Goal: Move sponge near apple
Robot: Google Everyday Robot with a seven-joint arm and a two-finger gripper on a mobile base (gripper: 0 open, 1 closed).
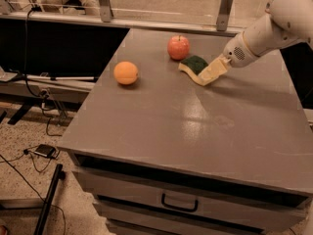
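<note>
gripper (211, 72) releasing sponge (194, 63) just beside apple (178, 47), orange (126, 73) apart

The front half of the bench (195, 131) lies open, a broad grey stretch a hand could enter from the near edge or either side. The crowding is all at the back. The apple (178, 47) stands near the far edge, with the sponge (194, 62) just beside it and only a narrow gap between them. The gripper (209, 74) sits low at the sponge's outer end, and the arm (274, 26) behind it blocks the back corner there. The orange (126, 73) stands well apart from the apple, leaving a passable lane. A railing (161, 24) with upright posts closes the far side.
</note>
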